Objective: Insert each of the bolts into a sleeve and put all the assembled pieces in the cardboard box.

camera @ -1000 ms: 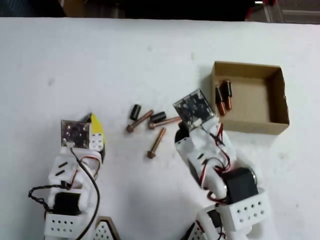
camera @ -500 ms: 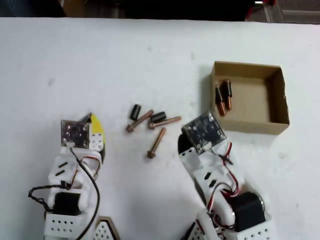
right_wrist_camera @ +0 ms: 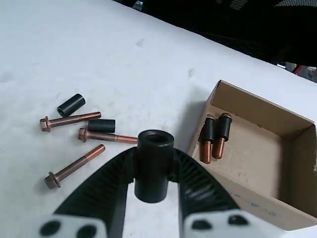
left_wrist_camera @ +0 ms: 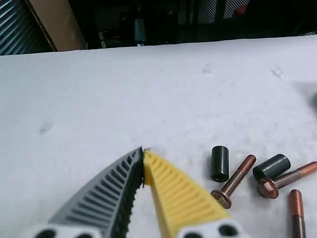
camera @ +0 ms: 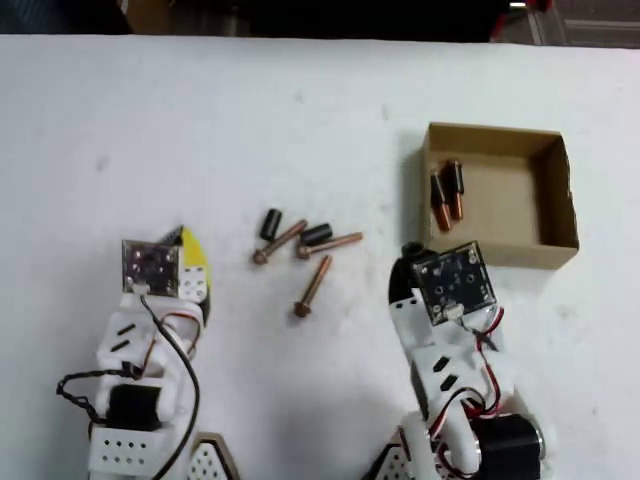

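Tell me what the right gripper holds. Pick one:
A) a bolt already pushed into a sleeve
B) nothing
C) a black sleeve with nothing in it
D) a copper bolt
C: in the right wrist view the right gripper is clamped on an upright black sleeve whose bore is open and empty.

Left end effector [left_wrist_camera: 143,154] has its fingers pressed together; right end effector [right_wrist_camera: 154,168] clamps a black sleeve [right_wrist_camera: 155,146].

A workshop-like room: a white table [left_wrist_camera: 99,89] backed by a corrugated shutter [left_wrist_camera: 15,29] and dark wire mesh [left_wrist_camera: 208,10].
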